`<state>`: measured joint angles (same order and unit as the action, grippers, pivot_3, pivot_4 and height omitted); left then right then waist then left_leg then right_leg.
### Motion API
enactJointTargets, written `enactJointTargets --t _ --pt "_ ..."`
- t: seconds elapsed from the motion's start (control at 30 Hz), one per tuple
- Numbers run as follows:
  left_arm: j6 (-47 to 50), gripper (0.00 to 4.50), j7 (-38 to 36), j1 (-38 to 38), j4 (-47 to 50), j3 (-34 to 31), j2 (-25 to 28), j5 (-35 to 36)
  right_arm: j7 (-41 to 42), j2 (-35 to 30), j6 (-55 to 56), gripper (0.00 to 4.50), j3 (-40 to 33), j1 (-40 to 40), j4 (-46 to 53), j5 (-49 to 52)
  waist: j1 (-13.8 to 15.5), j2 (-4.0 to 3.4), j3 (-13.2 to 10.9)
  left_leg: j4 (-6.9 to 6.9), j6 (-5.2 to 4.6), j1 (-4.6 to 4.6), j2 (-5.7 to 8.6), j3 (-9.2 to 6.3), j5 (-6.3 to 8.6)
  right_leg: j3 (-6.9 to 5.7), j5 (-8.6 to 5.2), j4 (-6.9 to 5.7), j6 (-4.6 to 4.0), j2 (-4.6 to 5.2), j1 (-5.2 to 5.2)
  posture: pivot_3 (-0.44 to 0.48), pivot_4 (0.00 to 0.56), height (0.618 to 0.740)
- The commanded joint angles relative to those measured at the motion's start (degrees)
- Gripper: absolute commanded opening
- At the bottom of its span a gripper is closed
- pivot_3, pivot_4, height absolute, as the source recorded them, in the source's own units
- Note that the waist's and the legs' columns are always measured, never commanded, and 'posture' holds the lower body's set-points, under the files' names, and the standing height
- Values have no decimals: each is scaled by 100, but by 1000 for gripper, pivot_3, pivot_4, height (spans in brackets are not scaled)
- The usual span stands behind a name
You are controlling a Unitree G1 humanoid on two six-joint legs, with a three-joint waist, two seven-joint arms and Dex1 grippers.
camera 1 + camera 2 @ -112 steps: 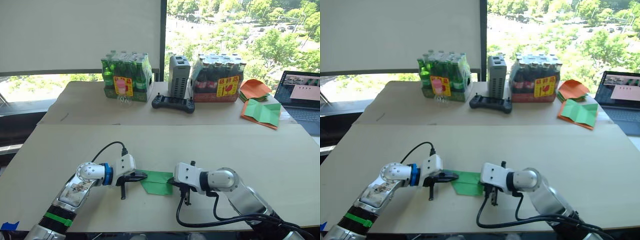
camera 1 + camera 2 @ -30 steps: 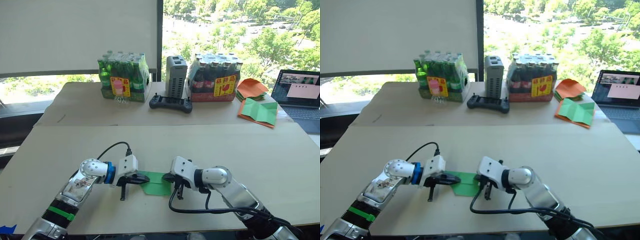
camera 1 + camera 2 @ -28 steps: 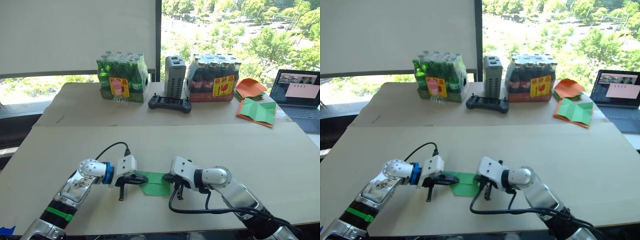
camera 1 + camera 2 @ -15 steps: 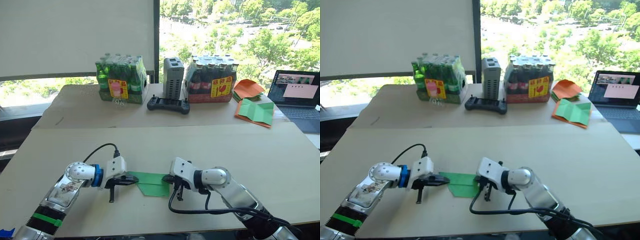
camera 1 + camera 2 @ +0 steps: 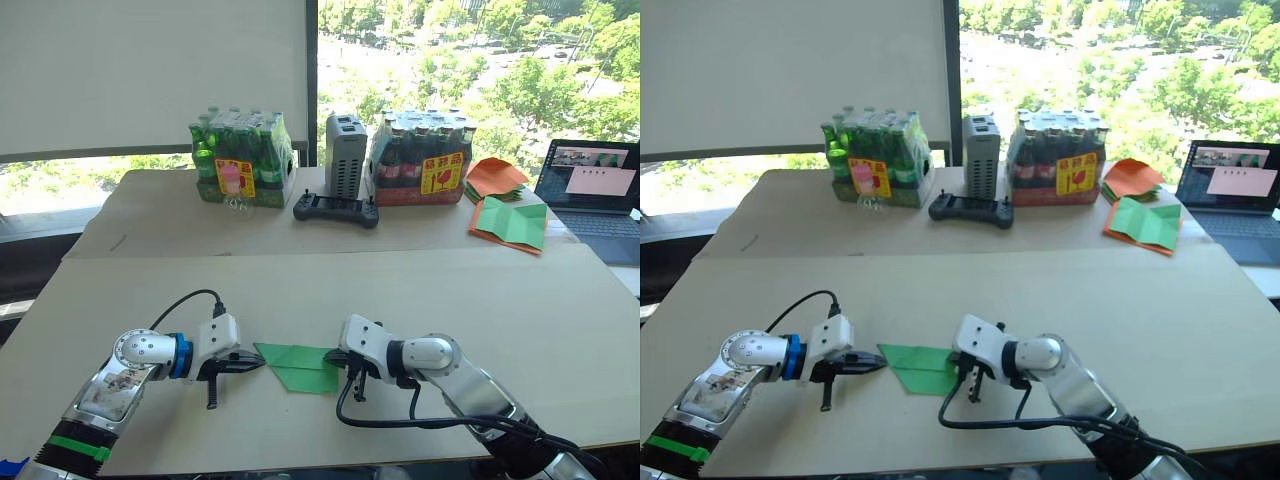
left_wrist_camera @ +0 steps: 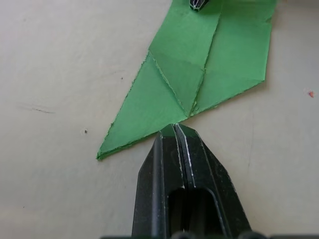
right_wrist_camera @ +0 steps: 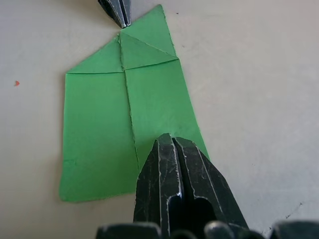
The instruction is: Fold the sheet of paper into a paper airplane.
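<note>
The sheet of paper point(image 5: 300, 367) lies flat near the table's front edge, bright green, folded to a point on its left end, with crease lines showing point(image 7: 109, 129). My left gripper point(image 5: 256, 361) is shut, its tip point(image 6: 175, 128) touching the table right at the paper's pointed left edge, not gripping it. My right gripper point(image 5: 338, 360) is shut too, and its closed tips point(image 7: 169, 137) rest on top of the paper's right end. Nothing is held between either pair of fingers. The paper airplane is not formed; the paper is a flat folded shape.
At the back stand a pack of green bottles point(image 5: 238, 160), a grey box point(image 5: 343, 155), a pack of dark bottles point(image 5: 420, 160) and a black controller point(image 5: 335, 210). Orange papers point(image 5: 497, 178), a green sheet with orange edges point(image 5: 512, 222) and a laptop point(image 5: 595, 190) sit back right.
My left gripper has slid left off the paper, and the paper's pointed left end now lies uncovered. The right gripper stays on the paper's right end. The camera shifted slightly.
</note>
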<state>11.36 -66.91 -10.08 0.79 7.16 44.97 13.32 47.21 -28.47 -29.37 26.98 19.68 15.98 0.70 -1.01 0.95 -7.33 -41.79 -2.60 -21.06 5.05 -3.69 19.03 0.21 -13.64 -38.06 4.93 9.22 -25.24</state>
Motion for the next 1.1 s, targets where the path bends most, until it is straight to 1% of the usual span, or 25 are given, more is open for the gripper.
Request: enactJointTargets --t 0.03,0.1,0.17,0.2,0.27,0.37,0.4,0.43,0.47,0.57,0.67,0.73,0.8,0.83,0.93,1.1 --pt "637 0 252 258 436 -546 -21 531 -30 56 -55 24 -181 -98 340 155 -6 0 -6 0 2 -6 0 0 -1 0 0 0 0 -1 -1 0 150 678" --pt "1246 0 486 448 1068 -1165 -41 1238 -52 107 40 24 -549 -186 850 461 5 11 -41 0 8 -26 1 0 -4 3 0 -2 0 -1 -12 0 150 678" --pt "1680 0 663 634 1489 -1522 -34 1641 -57 155 -52 24 -801 -259 1237 735 15 20 -47 -10 49 -104 2 -1 -29 4 2 -12 -2 0 -91 0 150 678" --pt "1848 0 743 741 1667 -1667 -48 1817 -115 212 -166 24 -932 -281 1412 877 17 20 -47 -19 53 -131 4 -2 -31 3 5 -17 -4 1 -115 0 150 678" --pt "2134 0 938 904 1941 -1900 -102 2098 -204 276 -451 24 -1151 -298 1714 1140 26 20 -48 -18 54 -130 4 -5 -31 0 5 -10 -4 3 -111 0 150 678" --pt "2354 0 1140 1085 2198 -2067 -169 2323 -286 272 -871 24 -1361 -330 2019 1486 31 22 -51 -15 50 -127 7 -7 -29 -2 5 2 -4 5 -102 0 150 678" --pt "2404 0 1209 1143 2272 -2088 -199 2367 -362 313 -1016 468 -1478 -356 2071 1630 33 23 -52 -15 49 -127 7 -7 -29 -2 5 2 -4 5 -101 0 150 678" --pt "2447 0 1265 1194 2346 -2090 -227 2409 -418 322 -1045 629 -1570 -366 2072 1682 34 23 -52 -15 49 -127 7 -7 -29 -2 5 2 -4 5 -101 0 150 678" --pt "2498 0 1311 1229 2419 -2083 -251 2460 -464 304 -1067 923 -1649 -365 2041 1712 35 23 -52 -15 50 -127 6 -8 -29 -2 5 1 -5 5 -101 0 150 678" --pt "2649 0 1393 1260 2576 -2080 -297 2669 -431 191 -1162 2021 -1789 -340 1953 1878 37 24 -52 -15 51 -126 6 -8 -29 -2 6 -1 -6 5 -100 0 150 678" --pt "2728 808 1427 1265 2637 -2068 -265 2776 -384 53 -1116 3022 -1738 -313 1666 1841 34 24 -52 -15 51 -124 6 -8 -30 -2 6 -1 -7 4 -99 0 150 678" --pt "2741 1503 1466 1267 2668 -2049 -245 2805 -430 -89 -992 3727 -1579 -300 1417 1603 31 24 -52 -15 52 -123 6 -8 -30 -2 7 -2 -8 4 -99 0 150 678" --pt "2791 2200 1461 1289 2721 -2052 -217 2885 -351 -160 -923 4421 -1510 -317 1338 1615 31 24 -52 -15 52 -124 7 -7 -30 -1 7 -2 -8 5 -100 0 150 678" --pt "2843 2502 1421 1320 2767 -2068 -180 2952 -321 -131 -880 4500 -1489 -313 1285 1647 29 24 -52 -15 52 -125 7 -7 -30 -1 7 -2 -8 5 -100 0 150 678" --pt "2920 3473 1340 1401 2837 -2070 -66 3015 -271 -19 -806 4500 -1378 -304 1095 1693 18 24 -53 -11 53 -125 5 -8 -30 0 7 -2 -8 4 -103 0 150 678" --pt "2918 3473 1416 1361 2873 -2047 -48 3093 -177 20 -624 4500 -1188 -345 895 1633 33 24 -53 -13 53 -125 7 -7 -31 -1 7 -1 -8 6 -99 0 150 678"
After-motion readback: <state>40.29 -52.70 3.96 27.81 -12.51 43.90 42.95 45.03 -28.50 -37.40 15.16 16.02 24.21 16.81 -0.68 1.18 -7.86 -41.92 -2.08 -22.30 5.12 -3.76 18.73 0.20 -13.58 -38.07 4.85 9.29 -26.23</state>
